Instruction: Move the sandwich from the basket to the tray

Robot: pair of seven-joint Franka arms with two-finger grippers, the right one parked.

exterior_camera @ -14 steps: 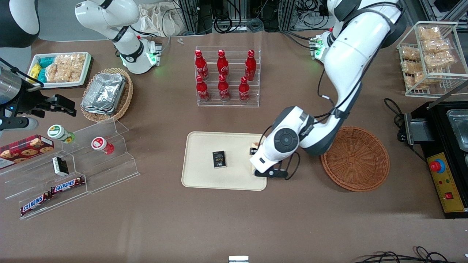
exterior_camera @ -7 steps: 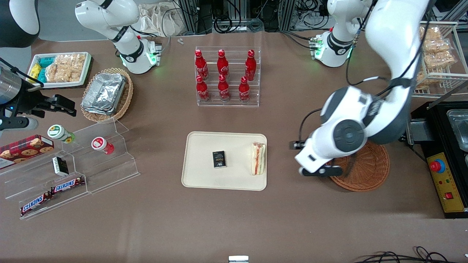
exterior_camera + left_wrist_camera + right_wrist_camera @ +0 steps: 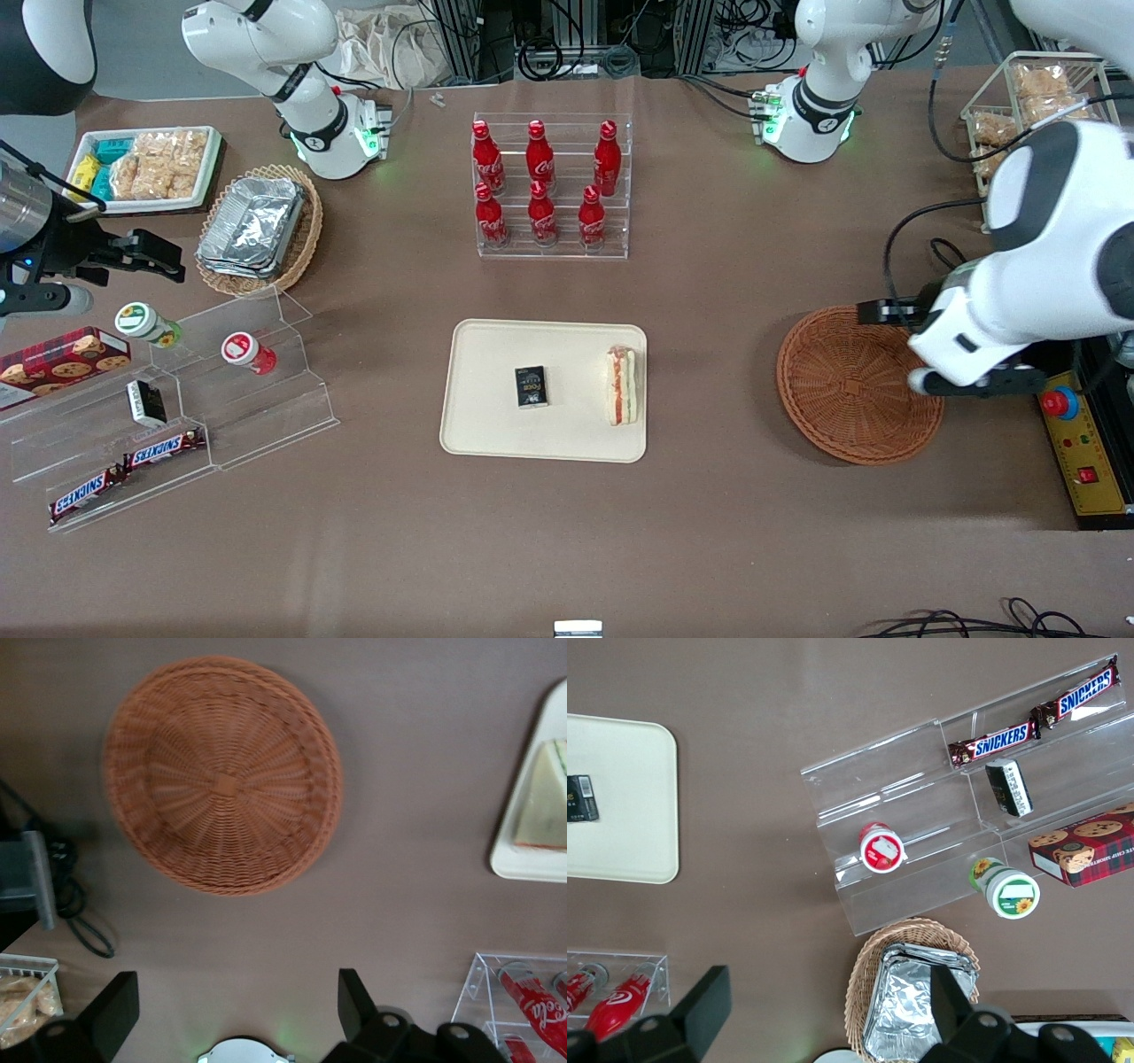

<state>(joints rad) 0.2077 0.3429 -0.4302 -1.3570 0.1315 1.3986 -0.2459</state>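
Claw (image 3: 230, 1014): fingers apart, empty, above table beside basket (image 3: 846, 390) | sandwich (image 3: 622, 386): on tray (image 3: 496, 425), at its 3 o'clock edge | step: retreat high, avoiding the basket rim.

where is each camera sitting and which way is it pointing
Front view: high above the table's front edge, looking down on tray, sandwich, basket and both arms; the gripper hangs at the basket's rim.
Left wrist view: on the working arm, looking down at the basket; open fingers show.
Right wrist view: on the parked arm, looking down at the snack stand; its own fingers show.
Shared: the basket, tray and sandwich appear in both the front and left wrist views.
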